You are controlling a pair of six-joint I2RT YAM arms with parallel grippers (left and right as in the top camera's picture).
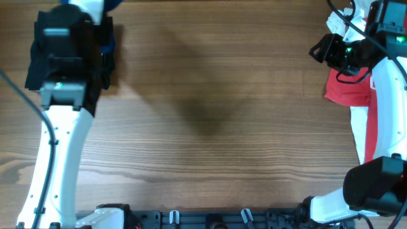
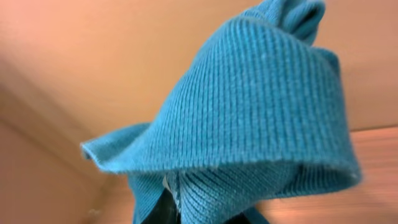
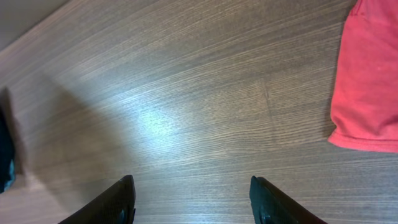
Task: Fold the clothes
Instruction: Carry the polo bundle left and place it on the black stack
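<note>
Overhead: left pincer [image 2: 199, 216] clamps blue garment [image 2: 261, 93]; right pincer [image 3: 191, 190] hovers open.

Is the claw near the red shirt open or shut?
Open: the right gripper has its fingers well apart, only bare table between them.

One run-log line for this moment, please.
left pincer: shut on blue ribbed knit garment | right pincer: open, empty, above wooden table | red cloth garment: on table, ungripped

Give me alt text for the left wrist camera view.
A teal-blue ribbed knit garment fills most of the frame, bunched up and pinched between dark fingers at the bottom edge. Behind it is blurred tan, with wooden table at right.
</note>
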